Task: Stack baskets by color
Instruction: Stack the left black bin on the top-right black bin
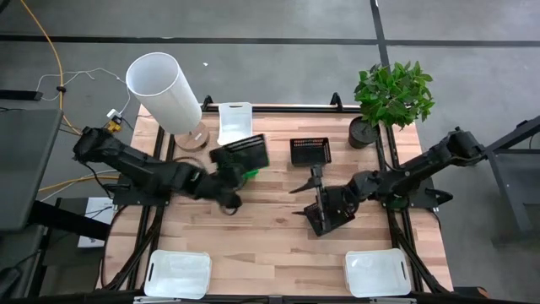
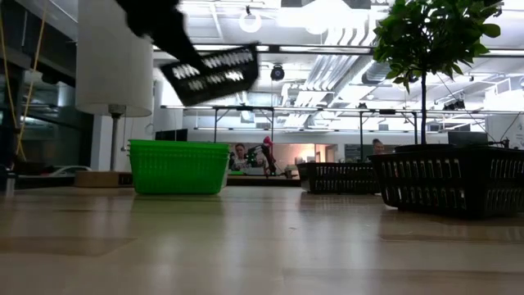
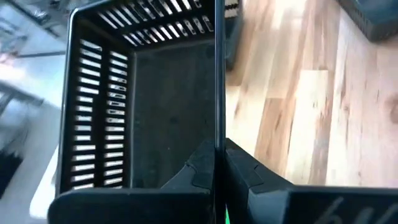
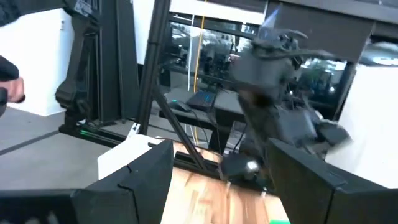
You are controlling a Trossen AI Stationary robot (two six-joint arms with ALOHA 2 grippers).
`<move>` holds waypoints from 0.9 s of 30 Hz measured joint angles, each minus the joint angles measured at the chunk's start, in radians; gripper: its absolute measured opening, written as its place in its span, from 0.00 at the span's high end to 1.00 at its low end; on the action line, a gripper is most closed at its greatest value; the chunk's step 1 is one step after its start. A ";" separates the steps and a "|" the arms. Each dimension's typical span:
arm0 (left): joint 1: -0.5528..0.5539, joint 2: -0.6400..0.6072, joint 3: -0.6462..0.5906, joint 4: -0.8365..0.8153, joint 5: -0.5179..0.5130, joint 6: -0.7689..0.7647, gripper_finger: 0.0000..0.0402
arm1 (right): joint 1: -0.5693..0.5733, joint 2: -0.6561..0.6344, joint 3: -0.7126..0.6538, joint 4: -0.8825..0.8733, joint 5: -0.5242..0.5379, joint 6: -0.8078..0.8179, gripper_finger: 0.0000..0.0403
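Two left fingers [image 3: 214,177] pinch a slotted black plastic basket's [image 3: 134,93] wall; right fingers [image 1: 305,201] spread wide.

Right gripper [image 4: 217,186]: two dark fingers [image 4: 134,180] spread wide, nothing between them. Beyond: light wooden table [image 4: 199,202], the other dark arm [image 4: 277,93] raised above it, black frame posts [image 4: 146,68], white panel [image 4: 130,155]

Robotics laboratory: a wooden tabletop [image 1: 278,228] on a black metal frame, cables [image 1: 51,59] trailing across grey floor, with exposed ceiling ducts [image 2: 344,65] and further workbenches [image 2: 246,111] beyond.
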State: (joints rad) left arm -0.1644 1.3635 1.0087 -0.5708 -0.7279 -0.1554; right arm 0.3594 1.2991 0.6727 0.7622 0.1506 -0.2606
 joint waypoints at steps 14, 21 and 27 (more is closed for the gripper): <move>0.241 0.359 0.123 0.446 0.250 0.410 1.00 | 0.041 0.000 0.000 0.025 0.044 -0.036 0.39; 0.269 0.545 0.319 0.476 0.312 0.486 1.00 | 0.041 0.000 0.000 0.028 0.047 -0.033 0.39; 0.284 0.671 0.406 0.577 0.354 0.508 1.00 | 0.041 0.000 0.000 0.023 0.047 -0.029 0.39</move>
State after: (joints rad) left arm 0.1196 2.0342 1.4150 0.0066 -0.3737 0.3523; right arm 0.4004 1.2995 0.6727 0.7852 0.1974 -0.2897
